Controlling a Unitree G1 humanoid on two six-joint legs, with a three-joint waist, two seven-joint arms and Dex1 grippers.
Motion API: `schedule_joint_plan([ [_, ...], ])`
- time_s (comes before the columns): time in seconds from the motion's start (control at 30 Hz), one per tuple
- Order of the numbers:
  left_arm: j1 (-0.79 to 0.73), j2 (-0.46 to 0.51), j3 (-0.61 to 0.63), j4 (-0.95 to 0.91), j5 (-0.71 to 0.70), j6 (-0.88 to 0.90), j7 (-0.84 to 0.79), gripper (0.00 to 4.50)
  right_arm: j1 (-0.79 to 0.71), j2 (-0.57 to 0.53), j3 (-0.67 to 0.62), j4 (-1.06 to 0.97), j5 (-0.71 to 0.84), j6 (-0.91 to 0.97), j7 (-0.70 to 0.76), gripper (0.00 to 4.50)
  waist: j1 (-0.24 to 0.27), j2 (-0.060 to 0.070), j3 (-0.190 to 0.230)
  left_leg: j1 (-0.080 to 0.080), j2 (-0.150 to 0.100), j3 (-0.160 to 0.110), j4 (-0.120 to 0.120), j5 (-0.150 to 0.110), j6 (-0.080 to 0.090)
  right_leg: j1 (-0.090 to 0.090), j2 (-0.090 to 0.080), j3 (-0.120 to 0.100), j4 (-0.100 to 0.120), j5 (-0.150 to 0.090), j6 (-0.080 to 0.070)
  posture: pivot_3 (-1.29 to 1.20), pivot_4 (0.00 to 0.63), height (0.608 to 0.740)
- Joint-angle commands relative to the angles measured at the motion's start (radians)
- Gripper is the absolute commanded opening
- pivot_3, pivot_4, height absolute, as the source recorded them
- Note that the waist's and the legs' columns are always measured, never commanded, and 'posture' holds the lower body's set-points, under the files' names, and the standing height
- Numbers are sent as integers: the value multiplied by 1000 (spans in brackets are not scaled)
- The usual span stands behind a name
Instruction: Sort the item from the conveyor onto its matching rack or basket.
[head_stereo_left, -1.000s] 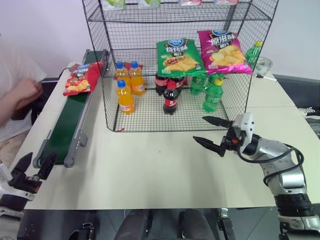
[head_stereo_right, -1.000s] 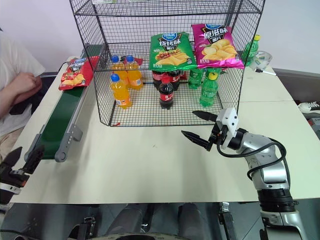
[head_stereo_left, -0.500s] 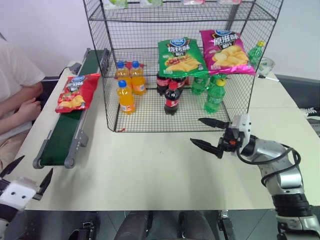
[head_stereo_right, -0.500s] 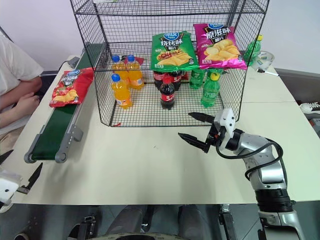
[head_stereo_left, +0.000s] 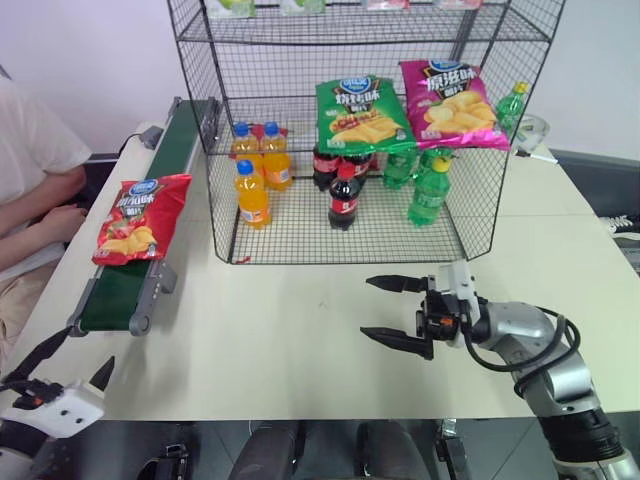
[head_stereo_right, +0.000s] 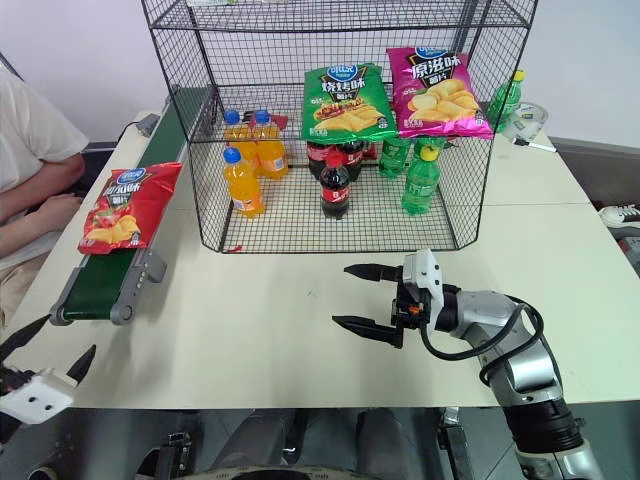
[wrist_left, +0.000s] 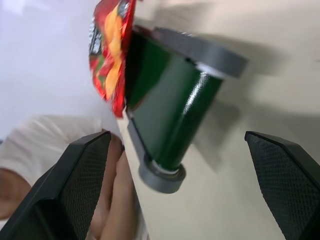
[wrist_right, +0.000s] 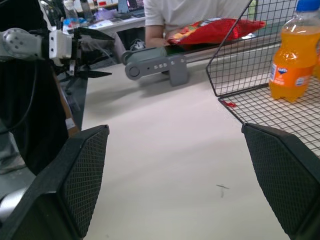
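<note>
Red chip bag (head_stereo_left: 132, 219) moved down conveyor (head_stereo_left: 128, 283).

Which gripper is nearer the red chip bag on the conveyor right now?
Left. The left gripper sits just past the conveyor's near end, below the red chip bag; the right gripper is across the table.

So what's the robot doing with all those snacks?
It's sorting. A red chip bag lies near the end of the green conveyor, with nothing holding it. The left gripper waits open just past that end, and the right gripper hangs open over the table in front of the black wire rack.
</note>
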Motion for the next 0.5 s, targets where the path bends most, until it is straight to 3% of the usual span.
schedule_joint_plan([
  [0.03,3,28,18,-20,30,18,76,4500,-21,0,-15,-7,2,-22,1,4421,0,0,0,0,0,0,0,0,0,0,0,0,0,0,0,0,150,740],
  [0.5,-14,51,-45,-10,53,70,198,4500,-45,5,-17,26,-8,-39,-5,4421,-1,0,0,0,0,0,0,1,1,0,0,0,1,1,2,0,150,740],
])
